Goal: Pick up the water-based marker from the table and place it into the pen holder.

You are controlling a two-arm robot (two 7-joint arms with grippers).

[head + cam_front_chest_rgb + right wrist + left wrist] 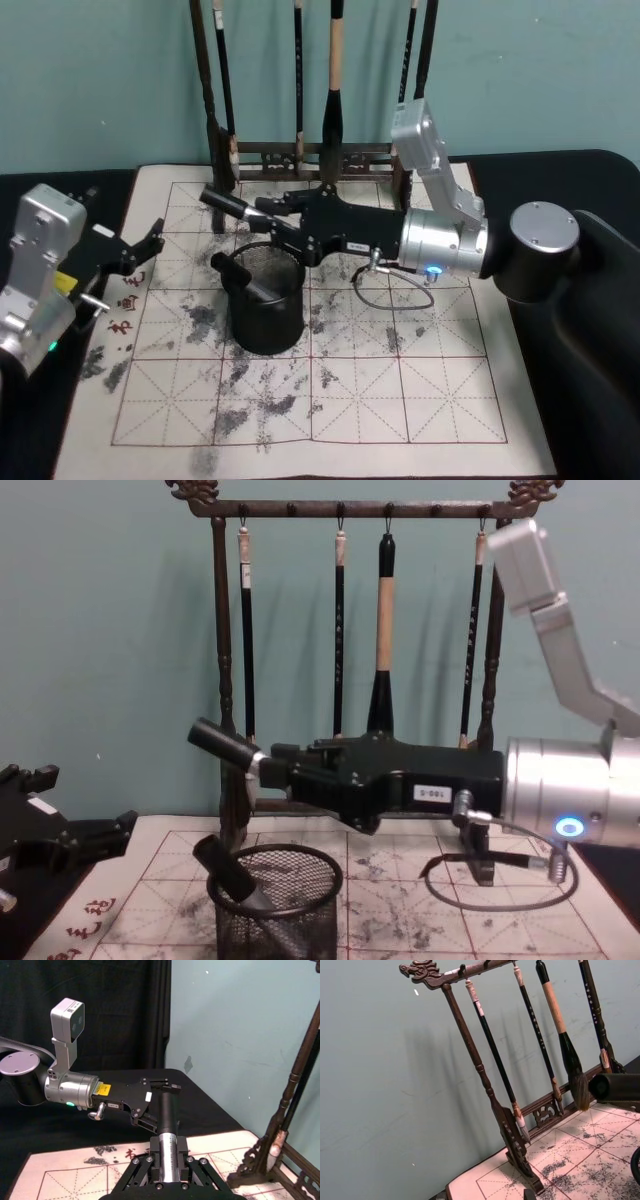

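**Marker held sideways above the holder**

Right gripper [268, 767] is clamped on the marker [222, 744], fingers closed round its silver end while the black body sticks out beyond them. In the chest view the marker's long axis runs close to level, tilted slightly up, pointing toward the robot's left; in the head view it [228, 203] points left and a little away, toward the rack. It sits in the air above the holder [275, 903], just over the far-left part of the rim, not touching. The holder [266, 300] stands upright on the ink-stained gridded mat [420, 390] and already has 1 dark pen [232, 872] leaning in it. Behind stands the rack [219, 670] with 4 brushes hanging.

Out at the mat's left edge, the left gripper [148, 247] hangs idle, fingers spread apart, holding nothing. From the right wrist view it [159, 1095] shows beyond the marker's tip.
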